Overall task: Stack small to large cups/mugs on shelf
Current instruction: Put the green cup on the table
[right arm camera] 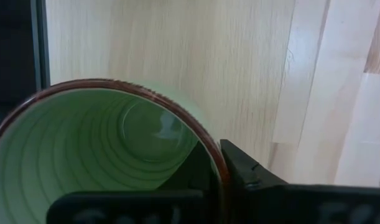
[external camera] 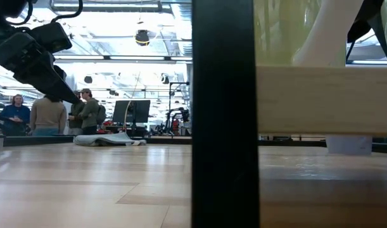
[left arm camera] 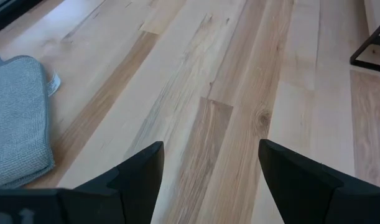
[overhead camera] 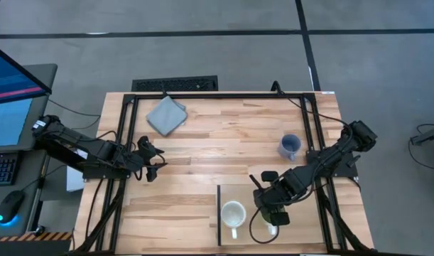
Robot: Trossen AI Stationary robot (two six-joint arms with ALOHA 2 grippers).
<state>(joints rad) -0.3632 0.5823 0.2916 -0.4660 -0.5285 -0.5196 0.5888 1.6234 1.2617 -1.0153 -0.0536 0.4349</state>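
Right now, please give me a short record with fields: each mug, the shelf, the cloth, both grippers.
white mug: upright on the shelf
green mug: held over the shelf, beside the white mug
blue-grey mug: on the table, apart from the shelf
cloth: far side of the table
right gripper: shut on the green mug's rim
left gripper: open, empty, above bare table

Even, diffuse light from above covers the surface (overhead camera: 224,135) in the high view, with only faint, soft shadows beneath the arms and no harsh glare. In the low view, the bright ceiling lights of the room behind wash out the background, while a dark post (external camera: 223,114) close to the lens is a blurred silhouette. The right wrist view shows the green mug (right arm camera: 109,149) very close and softly out of focus.
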